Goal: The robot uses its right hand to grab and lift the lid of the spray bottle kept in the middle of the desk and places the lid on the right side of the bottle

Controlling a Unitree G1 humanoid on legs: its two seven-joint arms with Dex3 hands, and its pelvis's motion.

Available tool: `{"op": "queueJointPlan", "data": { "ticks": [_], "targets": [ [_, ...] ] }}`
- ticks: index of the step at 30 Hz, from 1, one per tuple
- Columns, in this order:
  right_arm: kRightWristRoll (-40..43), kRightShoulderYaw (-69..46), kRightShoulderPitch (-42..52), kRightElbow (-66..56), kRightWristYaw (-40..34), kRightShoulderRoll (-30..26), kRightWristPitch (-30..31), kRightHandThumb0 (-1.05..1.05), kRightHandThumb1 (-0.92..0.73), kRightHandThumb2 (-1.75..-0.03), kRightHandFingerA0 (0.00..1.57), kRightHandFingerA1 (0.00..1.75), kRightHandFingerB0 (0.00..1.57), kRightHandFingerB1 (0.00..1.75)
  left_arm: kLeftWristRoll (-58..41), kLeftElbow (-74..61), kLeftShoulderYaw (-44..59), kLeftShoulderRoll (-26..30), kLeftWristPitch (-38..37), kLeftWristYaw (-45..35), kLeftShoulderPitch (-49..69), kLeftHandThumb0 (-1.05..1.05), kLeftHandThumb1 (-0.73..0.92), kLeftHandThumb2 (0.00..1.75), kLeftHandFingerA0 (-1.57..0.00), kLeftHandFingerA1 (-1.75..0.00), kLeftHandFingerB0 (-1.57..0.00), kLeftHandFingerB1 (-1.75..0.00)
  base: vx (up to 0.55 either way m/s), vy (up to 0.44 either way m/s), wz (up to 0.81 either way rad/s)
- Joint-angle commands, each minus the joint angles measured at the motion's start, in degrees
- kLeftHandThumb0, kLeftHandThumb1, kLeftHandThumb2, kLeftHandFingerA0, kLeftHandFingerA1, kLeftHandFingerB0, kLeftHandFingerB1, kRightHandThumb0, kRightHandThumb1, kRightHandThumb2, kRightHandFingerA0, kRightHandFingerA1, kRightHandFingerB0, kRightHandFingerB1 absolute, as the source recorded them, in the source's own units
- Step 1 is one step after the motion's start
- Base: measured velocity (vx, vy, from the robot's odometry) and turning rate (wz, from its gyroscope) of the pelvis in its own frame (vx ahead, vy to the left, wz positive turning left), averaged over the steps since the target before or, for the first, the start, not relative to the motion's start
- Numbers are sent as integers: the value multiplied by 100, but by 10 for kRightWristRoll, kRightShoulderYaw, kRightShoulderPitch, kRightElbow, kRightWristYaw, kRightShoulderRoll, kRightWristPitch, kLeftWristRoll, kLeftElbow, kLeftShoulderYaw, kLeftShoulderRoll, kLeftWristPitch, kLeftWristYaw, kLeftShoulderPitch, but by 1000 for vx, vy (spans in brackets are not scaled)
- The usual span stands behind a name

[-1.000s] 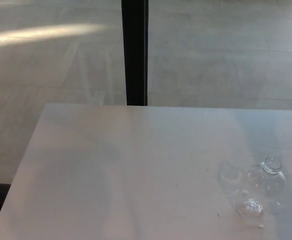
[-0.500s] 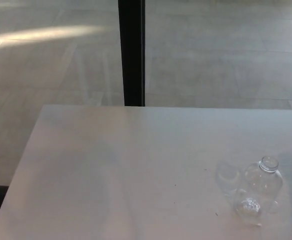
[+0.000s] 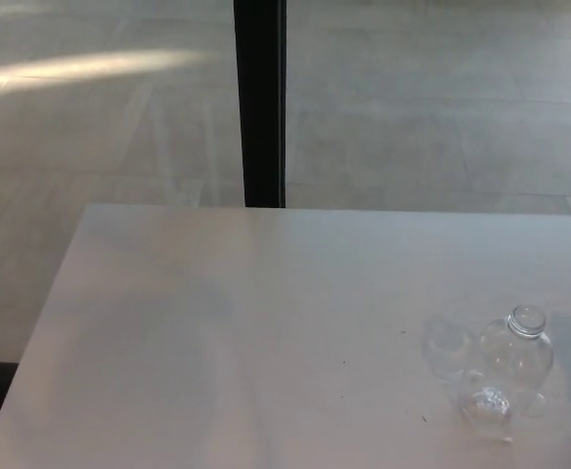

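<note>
**Desk:** What does the head view show?

**Photographer:** A small clear plastic spray bottle stands on a pale white desk, well toward the desk's right edge and near its front. Its neck looks open at the top. The clear rounded part on the near side is the bottle's own base. To the left of the bottle sits a faint glassy ring; whether that is an object or a light pattern thrown by the bottle, I cannot tell.

**Desk:** And the hands?

**Photographer:** Neither shows clearly. A dark sliver at the picture's right border, level with the bottle, may be part of the robot, but it is too small to name, so I cannot say whether the right hand is spread, closed or pinching anything. The left hand is out of view.

**Desk:** Which step is this?

**Photographer:** My reading: either the approach has not begun, or the lid is already off. If the cap remains to be taken, the right hand must come in from beyond the bottle's right side and close on the top.

**Desk:** Anything else?

**Photographer:** A black vertical post rises behind the desk's far edge, against grey floor.
</note>
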Motion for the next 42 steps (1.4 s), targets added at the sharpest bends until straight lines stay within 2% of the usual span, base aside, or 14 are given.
{"op": "queueJointPlan", "data": {
  "ticks": [1,17,22,23,26,27,29,31,32,35,36,38,39,42],
  "targets": [
    [14,-3,11,-34,36,-10,-5,-91,-56,-89,0,3,0,0,-2,4,-2,11,-14,-2,3,-63,69,61,-71,-58,-62,-44,0,0,0],
    [92,-102,33,-153,125,-25,48,-95,-71,-62,0,0,0,0,-4,9,-7,12,-14,-4,6,-64,68,61,-73,-59,-61,-44,0,0,0],
    [154,-225,44,-184,146,-67,44,-105,-70,-108,0,21,0,0,-2,16,-9,13,-9,-3,3,-63,68,61,-72,-56,-61,-43,0,0,0],
    [160,-246,44,-192,151,-74,58,-93,-83,-65,0,0,0,0,5,18,-15,16,-11,-2,4,-63,70,61,-71,-55,-60,-42,0,0,0],
    [192,-330,46,-183,155,-95,54,-105,-73,-112,0,23,0,3,2,17,-14,15,-14,-4,4,-63,70,61,-73,-56,-61,-44,0,0,0],
    [198,-346,48,-185,155,-97,56,-99,-88,-68,0,0,0,3,2,16,-15,15,-11,-1,3,-64,69,61,-74,-56,-63,-43,0,0,0],
    [203,-366,50,-188,157,-97,57,-99,-88,-68,0,0,0,3,2,16,-15,16,-5,2,2,-64,69,61,-74,-56,-63,-43,0,0,0],
    [244,-461,64,-198,165,-95,90,-105,-66,-110,0,48,0,42,-2,9,-14,14,-11,-6,4,-63,69,60,-71,-58,-61,-43,0,0,0],
    [245,-495,75,-194,162,-93,115,-103,-79,-63,0,37,2,61,-2,8,-15,14,-12,-6,5,-62,70,61,-70,-58,-61,-44,0,0,0],
    [247,-549,114,-168,147,-76,108,-105,-77,-63,0,62,10,73,-1,9,-16,13,-11,-3,4,-63,69,61,-71,-60,-63,-44,0,0,0],
    [239,-567,140,-142,125,-62,95,-105,-58,-99,0,69,13,70,-3,7,-15,13,-12,-5,4,-63,69,61,-71,-60,-63,-44,0,0,0],
    [231,-585,167,-116,98,-37,96,-105,-75,-64,0,80,12,84,-7,5,-13,12,-11,-7,1,-63,69,61,-71,-61,-64,-44,0,0,0],
    [227,-590,179,-95,76,-22,91,-64,-25,-97,5,72,1,64,-9,7,-11,12,-8,-5,0,-64,68,61,-72,-60,-64,-44,0,0,0],
    [224,-604,202,-37,30,13,87,-103,-58,-98,1,78,21,84,-9,9,-10,10,-2,2,-1,-63,69,61,-72,-60,-64,-44,0,0,0]
  ]
}}
